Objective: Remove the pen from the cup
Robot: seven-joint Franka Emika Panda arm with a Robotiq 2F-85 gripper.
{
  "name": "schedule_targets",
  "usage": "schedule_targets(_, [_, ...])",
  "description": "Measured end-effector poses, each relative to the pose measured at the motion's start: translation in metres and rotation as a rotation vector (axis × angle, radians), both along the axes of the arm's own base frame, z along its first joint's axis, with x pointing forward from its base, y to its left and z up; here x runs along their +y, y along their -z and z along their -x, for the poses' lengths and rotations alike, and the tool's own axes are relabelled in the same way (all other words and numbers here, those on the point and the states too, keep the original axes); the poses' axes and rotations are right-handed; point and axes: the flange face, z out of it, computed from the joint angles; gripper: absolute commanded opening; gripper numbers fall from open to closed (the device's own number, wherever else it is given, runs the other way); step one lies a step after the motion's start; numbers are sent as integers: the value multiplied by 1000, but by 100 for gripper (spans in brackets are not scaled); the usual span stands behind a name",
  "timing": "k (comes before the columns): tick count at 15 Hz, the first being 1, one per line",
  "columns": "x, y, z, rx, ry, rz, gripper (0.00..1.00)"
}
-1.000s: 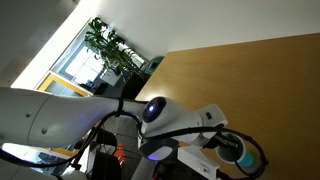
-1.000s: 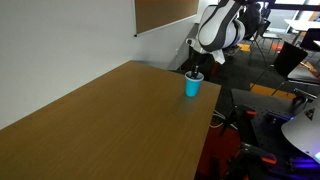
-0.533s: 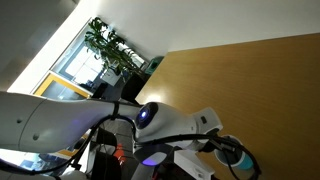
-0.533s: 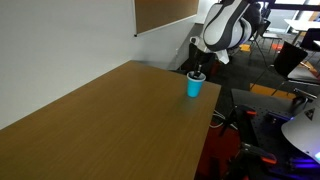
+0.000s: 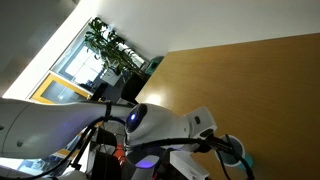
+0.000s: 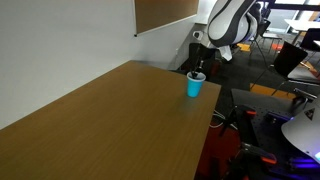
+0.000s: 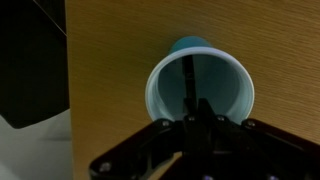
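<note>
The light-blue cup (image 7: 228, 92) stands upright near the table's far edge, also seen in an exterior view (image 6: 194, 86). The pen (image 7: 188, 78) is a thin dark stick that runs from inside the cup up to my fingertips. My gripper (image 7: 200, 112) hangs right over the cup's mouth with its fingers pressed together, shut on the pen's upper end. In an exterior view the gripper (image 6: 199, 68) sits just above the cup. In the other exterior view my arm hides part of the cup.
The wooden table (image 6: 110, 125) stretches wide on the near side of the cup. The table edge runs close to the cup, with a dark object (image 7: 30, 50) beyond it. Chairs, cables and desks (image 6: 290, 60) stand behind the arm.
My arm has shifted a little up and away over the cup, with the gripper staying above the cup's mouth. The cup has moved very slightly.
</note>
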Motion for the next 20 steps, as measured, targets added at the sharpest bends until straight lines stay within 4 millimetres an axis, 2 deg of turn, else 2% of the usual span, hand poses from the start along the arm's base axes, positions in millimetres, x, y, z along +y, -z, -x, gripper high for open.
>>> schedule_targets(8, [-3,-23,12,-43,27,8,2])
schedule_targets(20, [0,-65,15,-144,65,20,2])
